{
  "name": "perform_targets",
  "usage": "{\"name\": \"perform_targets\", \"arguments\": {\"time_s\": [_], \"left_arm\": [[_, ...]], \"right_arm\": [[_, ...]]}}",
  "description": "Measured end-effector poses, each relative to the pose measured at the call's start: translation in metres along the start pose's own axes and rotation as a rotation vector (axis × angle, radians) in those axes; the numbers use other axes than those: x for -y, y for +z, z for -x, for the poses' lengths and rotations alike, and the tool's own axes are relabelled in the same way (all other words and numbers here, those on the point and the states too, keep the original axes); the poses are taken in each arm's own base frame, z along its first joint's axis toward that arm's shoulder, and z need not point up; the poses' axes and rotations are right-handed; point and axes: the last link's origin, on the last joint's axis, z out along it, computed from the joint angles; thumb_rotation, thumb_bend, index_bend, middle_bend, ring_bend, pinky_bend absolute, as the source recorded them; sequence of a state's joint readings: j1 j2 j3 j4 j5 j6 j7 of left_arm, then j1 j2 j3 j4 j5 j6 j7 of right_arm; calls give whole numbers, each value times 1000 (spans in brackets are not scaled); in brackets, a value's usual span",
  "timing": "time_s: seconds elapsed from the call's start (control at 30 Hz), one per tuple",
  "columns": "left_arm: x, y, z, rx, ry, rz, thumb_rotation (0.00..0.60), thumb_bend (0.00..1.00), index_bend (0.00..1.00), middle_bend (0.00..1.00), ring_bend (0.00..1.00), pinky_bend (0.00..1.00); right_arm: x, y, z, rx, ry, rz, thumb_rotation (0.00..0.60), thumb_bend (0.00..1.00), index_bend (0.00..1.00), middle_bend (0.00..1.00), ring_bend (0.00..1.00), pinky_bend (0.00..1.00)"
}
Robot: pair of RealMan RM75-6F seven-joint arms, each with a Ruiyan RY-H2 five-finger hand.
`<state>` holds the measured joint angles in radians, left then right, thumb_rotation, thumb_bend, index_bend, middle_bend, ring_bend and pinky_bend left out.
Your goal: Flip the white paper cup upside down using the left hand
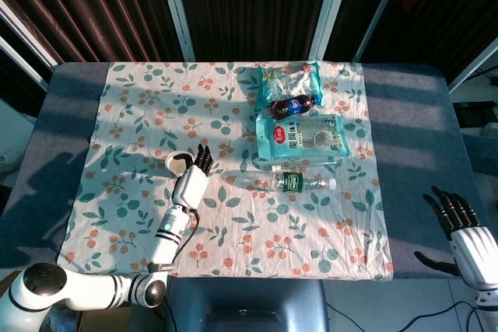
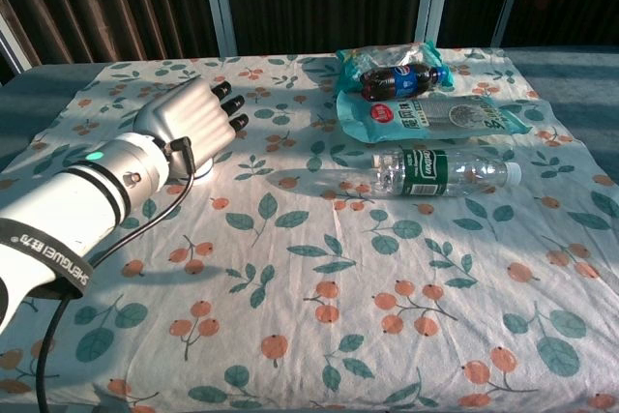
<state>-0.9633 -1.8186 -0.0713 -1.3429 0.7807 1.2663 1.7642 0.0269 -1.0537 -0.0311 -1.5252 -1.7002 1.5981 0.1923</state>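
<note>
Standing mouth-up, the white paper cup (image 1: 178, 162) shows a dark inside; the left hand (image 1: 193, 180) is open beside it.

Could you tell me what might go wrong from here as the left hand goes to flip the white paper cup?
1. The left hand hides most of the white paper cup in the chest view, so the grasp is hard to check; light paper could crush or tip.
2. The clear water bottle lies on its side to the hand's right; a wide turning sweep might set it rolling.
3. The floral tablecloth is wrinkled, so the inverted cup may sit unevenly.
</note>
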Motion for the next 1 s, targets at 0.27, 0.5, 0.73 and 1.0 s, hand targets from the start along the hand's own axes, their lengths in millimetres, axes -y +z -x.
{"name": "perform_targets", "arguments": {"time_s": [0.27, 0.5, 0.73, 1.0], "left_arm": [[-5, 11, 11, 38, 23, -27, 600, 406, 0, 0, 63, 429], [-5, 15, 20, 71, 41, -38, 600, 407, 0, 0, 65, 429], [-8, 17, 26, 61, 61, -30, 600, 398, 0, 45, 100, 445], [-10, 20, 31, -5, 73, -14, 600, 407, 41, 237, 283, 561]], "right_arm": [[-1, 0, 0, 5, 1, 0, 600, 58, 0, 0, 0, 183], [0, 1, 1, 17, -3, -1, 600, 58, 0, 0, 0, 184], [1, 2, 2, 38, -7, -7, 600, 58, 0, 0, 0, 184], [1, 2, 3, 48, -11, -8, 600, 58, 0, 0, 0, 184]]}}
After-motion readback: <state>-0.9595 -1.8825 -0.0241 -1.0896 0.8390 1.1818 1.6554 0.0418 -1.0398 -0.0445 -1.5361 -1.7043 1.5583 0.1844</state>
